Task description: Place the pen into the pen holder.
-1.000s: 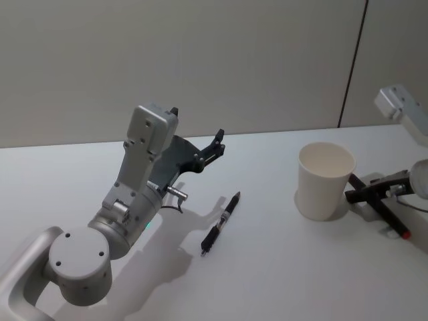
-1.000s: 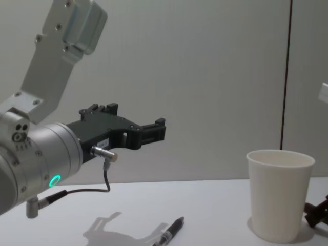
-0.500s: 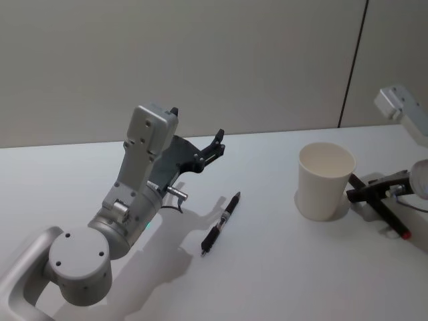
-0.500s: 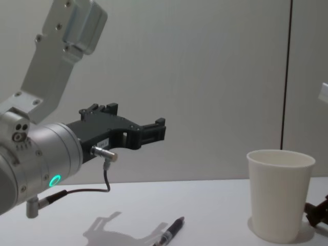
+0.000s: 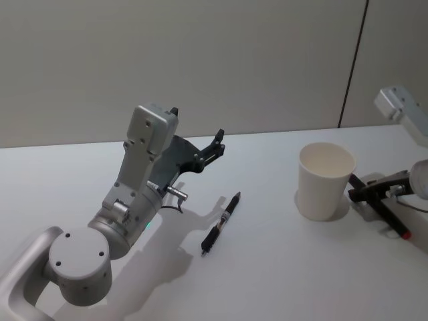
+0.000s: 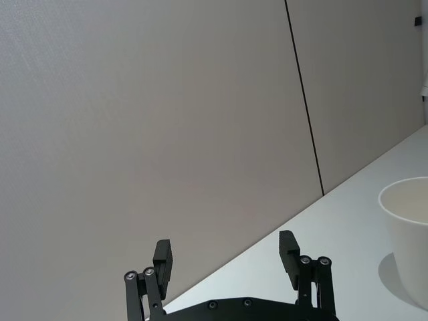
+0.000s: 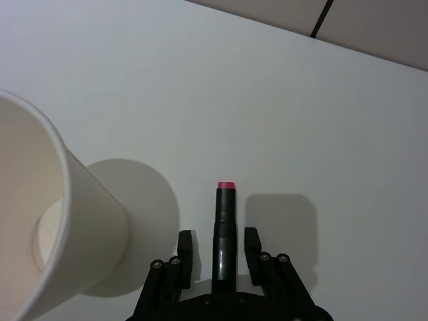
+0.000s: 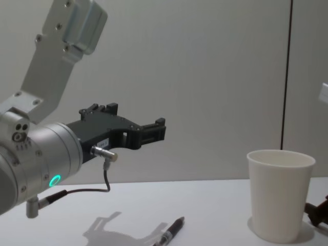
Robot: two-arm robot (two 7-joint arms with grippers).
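Head view shows a big white desk (image 5: 281, 281) with everything on it. The biggest thing is the left arm (image 5: 134, 194), which bends up off the desk on the robot's left side. Next comes the pen holder (image 5: 326, 182), a white paper cup. It stands straight up on the robot's right side with its open mouth facing up, so a pen can drop in from above. No pen sticks out of it.

The left gripper (image 6: 225, 249) is up in the air, off the desk, and points toward the wall. Its two fingers are spread wide with nothing between them. I think it is held high like that so it is out of the way, or so it can come down on a pen.

The right gripper (image 7: 219, 235) sits low, just beside the pen holder, on the side away from the left arm. A pink-tipped pen (image 7: 224, 221) runs straight down its middle, with the pink end sticking out in front. I cannot tell if the gripper is pinching this pen or only sitting around it. Being so near the cup makes sense, because the trip to the cup's mouth would be short.

A black pen (image 5: 221, 224) lies flat on the desk between the left arm and the pen holder. It is near the arm and well apart from the cup. Nothing touches it. No pen is in the pen holder yet, so the job is not done.
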